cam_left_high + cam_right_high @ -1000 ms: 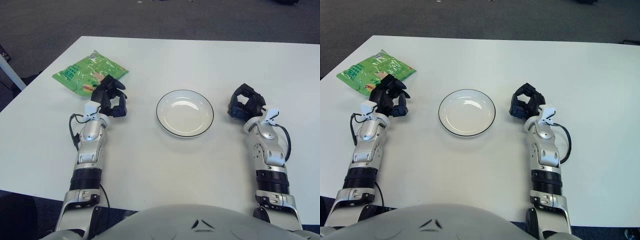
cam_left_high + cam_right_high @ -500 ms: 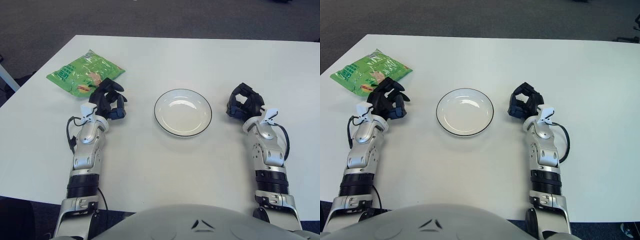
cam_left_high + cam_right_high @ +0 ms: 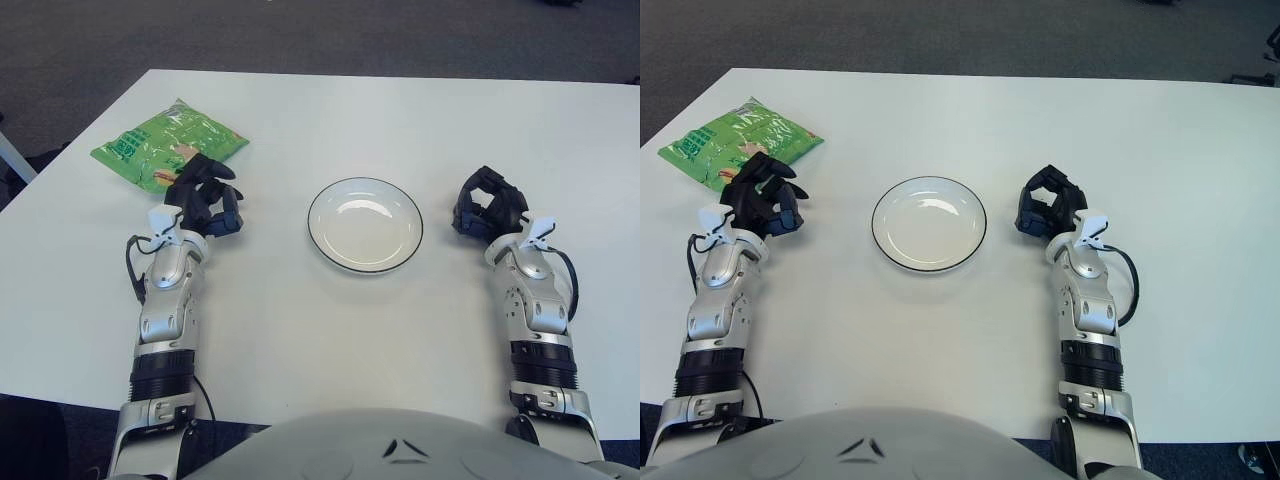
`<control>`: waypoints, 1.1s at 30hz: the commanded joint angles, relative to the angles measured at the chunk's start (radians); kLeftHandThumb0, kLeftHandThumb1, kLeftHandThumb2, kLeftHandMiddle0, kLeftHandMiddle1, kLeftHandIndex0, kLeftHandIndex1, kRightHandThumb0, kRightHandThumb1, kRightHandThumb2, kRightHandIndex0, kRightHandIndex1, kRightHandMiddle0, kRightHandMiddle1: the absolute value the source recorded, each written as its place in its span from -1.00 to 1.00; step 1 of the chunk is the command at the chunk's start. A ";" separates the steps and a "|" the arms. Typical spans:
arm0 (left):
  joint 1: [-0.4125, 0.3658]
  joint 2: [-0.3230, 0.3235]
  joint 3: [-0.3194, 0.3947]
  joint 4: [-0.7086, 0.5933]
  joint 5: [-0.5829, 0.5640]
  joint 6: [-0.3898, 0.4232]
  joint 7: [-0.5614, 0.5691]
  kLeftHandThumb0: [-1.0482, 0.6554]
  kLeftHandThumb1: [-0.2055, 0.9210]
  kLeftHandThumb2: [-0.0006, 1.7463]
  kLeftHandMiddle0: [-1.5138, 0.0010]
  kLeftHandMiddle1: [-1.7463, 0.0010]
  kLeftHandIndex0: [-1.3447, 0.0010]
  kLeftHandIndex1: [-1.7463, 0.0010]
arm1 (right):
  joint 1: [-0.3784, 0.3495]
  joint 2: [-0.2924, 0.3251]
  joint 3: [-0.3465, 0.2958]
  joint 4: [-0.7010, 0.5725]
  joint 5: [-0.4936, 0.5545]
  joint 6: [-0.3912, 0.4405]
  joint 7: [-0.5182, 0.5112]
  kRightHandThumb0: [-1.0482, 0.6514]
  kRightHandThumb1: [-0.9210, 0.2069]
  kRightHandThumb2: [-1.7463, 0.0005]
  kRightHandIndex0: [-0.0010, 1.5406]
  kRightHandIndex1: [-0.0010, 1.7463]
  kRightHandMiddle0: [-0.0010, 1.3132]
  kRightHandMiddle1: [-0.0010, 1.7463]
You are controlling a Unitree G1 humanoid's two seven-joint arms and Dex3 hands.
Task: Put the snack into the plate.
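1. white table [image 3: 330, 330]: a broad, plain surface that carries all the things listed below; dark carpeted floor shows beyond its far edge.
2. snack [image 3: 165, 152]: a flat green packet lying near the far left corner of the table, well apart from the plate. its face carries white lettering and a small pale food picture, but the writing is too small to read and no brand can be made out.
3. plate [image 3: 365, 248]: a round white dish with a thin dark rim, standing near the middle of the table between the two hands. it holds nothing.
4. left hand [image 3: 203, 198]: dark three-finger hand on a silver forearm, at the near edge of the snack. its fingers are loosely spread, with the tips over or just at the near edge of the packet; they clasp nothing, and whether they touch the packet cannot be told.
5. right hand [image 3: 488, 206]: shows to the right of the plate, apart from it, with its fingers curled inward around nothing.
6. black cable [image 3: 572, 285]: loops along the outer side of the right forearm; a like cable shows beside the left forearm.
7. robot torso [image 3: 400, 445]: a grey curved shell at the lower edge of the view, bearing a small dark triangular mark.
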 commanded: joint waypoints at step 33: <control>0.016 0.030 0.020 -0.002 0.499 -0.299 0.416 0.22 -0.21 0.62 0.20 -1.00 0.25 -1.00 | 0.094 0.040 0.005 0.041 0.020 0.053 0.032 -0.33 0.08 -0.51 0.67 1.00 -0.06 1.00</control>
